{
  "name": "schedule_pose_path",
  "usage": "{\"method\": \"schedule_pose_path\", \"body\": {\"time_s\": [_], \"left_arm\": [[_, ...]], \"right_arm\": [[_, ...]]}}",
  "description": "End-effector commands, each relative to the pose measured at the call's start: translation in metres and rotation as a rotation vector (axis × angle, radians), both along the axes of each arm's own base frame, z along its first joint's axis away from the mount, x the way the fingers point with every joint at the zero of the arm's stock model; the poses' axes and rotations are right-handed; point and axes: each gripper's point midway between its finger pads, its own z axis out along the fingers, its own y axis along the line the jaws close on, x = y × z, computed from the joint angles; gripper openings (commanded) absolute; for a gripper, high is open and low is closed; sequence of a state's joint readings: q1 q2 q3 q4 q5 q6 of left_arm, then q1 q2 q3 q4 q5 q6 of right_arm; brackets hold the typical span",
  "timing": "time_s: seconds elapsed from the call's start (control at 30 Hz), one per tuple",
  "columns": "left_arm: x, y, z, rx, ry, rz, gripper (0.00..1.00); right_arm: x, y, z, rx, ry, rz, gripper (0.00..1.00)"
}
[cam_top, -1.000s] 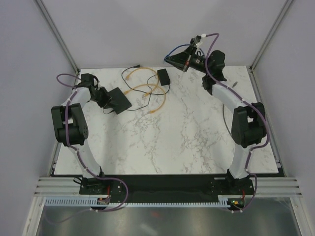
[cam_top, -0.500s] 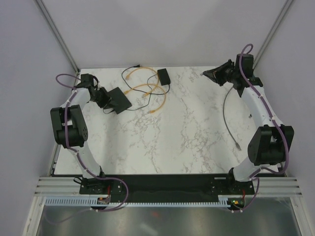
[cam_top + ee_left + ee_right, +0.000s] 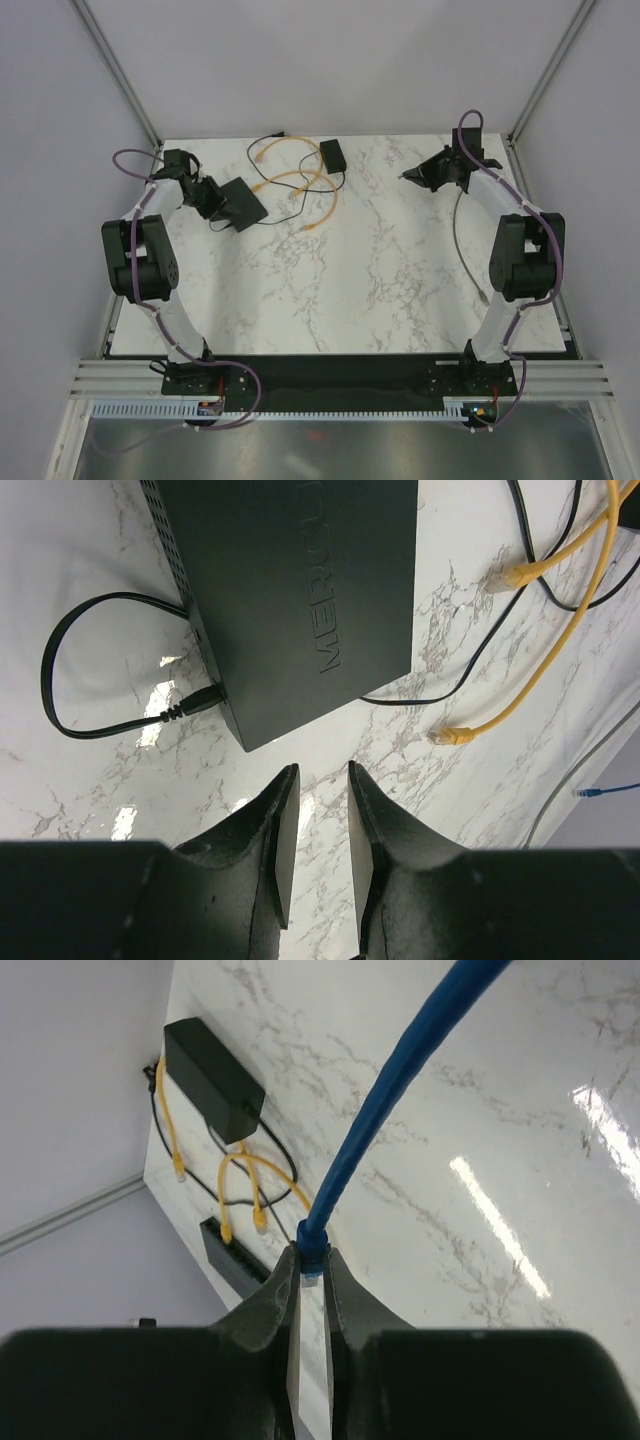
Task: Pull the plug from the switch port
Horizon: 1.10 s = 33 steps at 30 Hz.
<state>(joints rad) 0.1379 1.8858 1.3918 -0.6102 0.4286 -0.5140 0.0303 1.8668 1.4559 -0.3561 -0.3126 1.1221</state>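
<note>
The flat black switch box (image 3: 243, 203) lies at the back left, and its port cannot be made out. My left gripper (image 3: 216, 203) stands open just beside its near corner, nothing between the fingers (image 3: 283, 820). In the left wrist view the box (image 3: 300, 590) has only a thin black cord (image 3: 190, 705) plugged into its side. My right gripper (image 3: 405, 176) hangs at the back right, far from the box. There it is shut on the blue plug (image 3: 311, 1260), whose cable (image 3: 390, 1100) trails away to the table.
A small black adapter block (image 3: 332, 155) sits at the back middle. Loose yellow cables (image 3: 290, 180) with free plugs (image 3: 455, 735) lie between it and the box. A grey cable (image 3: 458, 225) runs down the right side to its free end (image 3: 485, 297).
My right arm has swung from high over the back middle to the back right and come lower, carrying the plug. The left arm has not moved.
</note>
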Motion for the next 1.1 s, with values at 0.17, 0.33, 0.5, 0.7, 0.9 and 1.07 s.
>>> {"method": "schedule_pose_path", "body": {"time_s": [0.17,0.33,0.5,0.7,0.9,1.07], "left_arm": [[0.003,-0.001,0.023,0.016,-0.085,-0.035,0.34],[0.004,-0.001,0.027,0.018,-0.094,-0.035,0.34],[0.014,0.0,0.034,0.016,-0.115,-0.014,0.34],[0.031,-0.001,0.033,-0.012,-0.124,0.011,0.34],[0.048,-0.003,0.029,-0.047,-0.145,0.024,0.34],[0.056,-0.006,0.023,-0.073,-0.153,0.014,0.34]], "right_arm": [[0.047,0.013,-0.022,-0.119,-0.076,0.104,0.38],[0.054,0.023,-0.036,-0.147,-0.062,0.123,0.45],[0.065,0.078,-0.021,-0.174,-0.183,0.287,0.52],[0.076,0.215,0.022,0.001,-0.445,0.501,0.56],[0.079,0.305,0.03,0.161,-0.57,0.547,0.57],[0.073,0.361,0.013,0.225,-0.627,0.573,0.58]]}}
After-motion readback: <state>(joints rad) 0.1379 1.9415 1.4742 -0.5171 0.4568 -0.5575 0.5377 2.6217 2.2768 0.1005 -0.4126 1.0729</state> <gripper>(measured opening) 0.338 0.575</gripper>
